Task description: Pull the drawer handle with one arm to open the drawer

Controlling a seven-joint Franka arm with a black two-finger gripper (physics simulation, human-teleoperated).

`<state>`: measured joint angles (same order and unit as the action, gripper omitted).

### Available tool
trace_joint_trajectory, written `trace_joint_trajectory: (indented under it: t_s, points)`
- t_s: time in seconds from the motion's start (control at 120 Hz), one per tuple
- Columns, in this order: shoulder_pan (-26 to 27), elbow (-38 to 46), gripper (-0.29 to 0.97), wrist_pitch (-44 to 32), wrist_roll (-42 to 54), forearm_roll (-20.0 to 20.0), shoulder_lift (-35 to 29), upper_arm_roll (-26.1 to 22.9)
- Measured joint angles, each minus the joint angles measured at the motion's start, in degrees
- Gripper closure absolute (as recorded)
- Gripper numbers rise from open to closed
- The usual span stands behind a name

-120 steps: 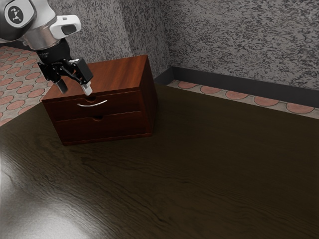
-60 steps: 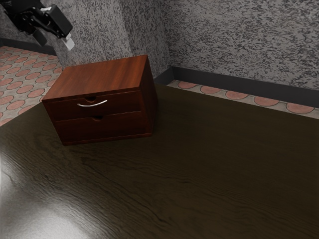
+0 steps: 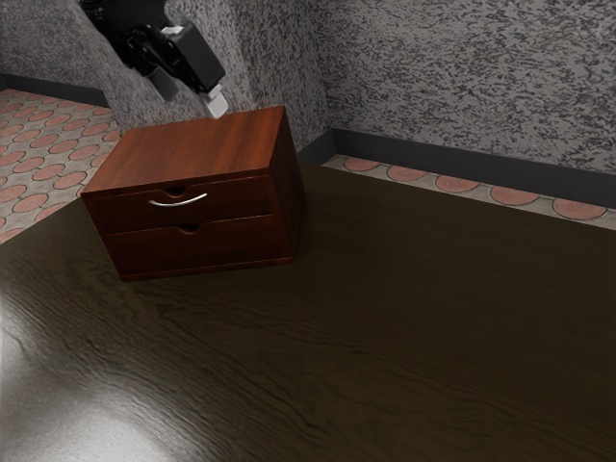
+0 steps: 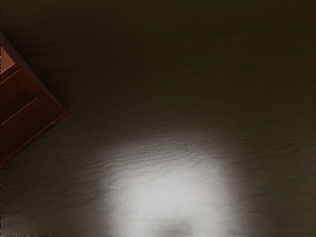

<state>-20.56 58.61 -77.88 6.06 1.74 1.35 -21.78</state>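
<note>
Half a second ago the gripper sat in the far upper left corner of the exterior view. It has since swung toward the exterior view's right and a little lower. A second ago it was down by the drawer handle. It hangs in the upper left part of the frame, above the back edge of the cabinet and clear of its top. Its fingers look spread, the white-tipped one pointing down toward the cabinet's rear corner, and there is nothing between them.

The cabinet stands left of centre on the dark wooden table, just where it stood before. The curved silver handle lies across the upper drawer, well below the gripper and apart from it. That drawer front sits flush with the cabinet face, so it is shut, and so is the lower drawer under it.

In the wrist view, a corner of the cabinet shows beside a wide stretch of table with a bright glare patch on it.

A grey speckled wall rises behind.
</note>
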Motion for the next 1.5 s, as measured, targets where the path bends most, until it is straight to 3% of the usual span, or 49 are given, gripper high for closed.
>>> trace_joint_trajectory:
  t_s: [0.117,0.292,0.408,0.5,0.608,0.775,0.9,1.0,1.192,1.5]
  points:
    - [-4.1,0.3,0.00,-0.5,0.0,0.0,1.1,0.2]
    - [-21.6,2.7,0.00,-1.5,0.0,0.4,1.7,0.4]
    - [-30.2,16.1,0.00,-5.1,0.0,-0.5,-6.5,0.3]
    - [-21.7,27.2,0.00,-8.3,-0.1,-0.8,-12.7,0.3]
    - [-18.7,38.3,0.00,-11.9,-0.2,-1.0,-17.4,0.4]
    - [-15.2,48.4,0.00,-15.4,-0.3,-1.1,-21.9,0.4]
    - [-12.4,53.7,0.00,-13.3,-0.7,-1.1,-24.0,0.7]
    - [-4.8,57.7,0.00,-11.1,-1.7,-1.1,-24.6,5.5]
    - [-1.6,59.0,0.00,-13.4,1.3,-1.1,-24.8,10.5]
    - [-2.2,48.8,0.00,-22.8,27.4,1.4,-16.7,14.4]
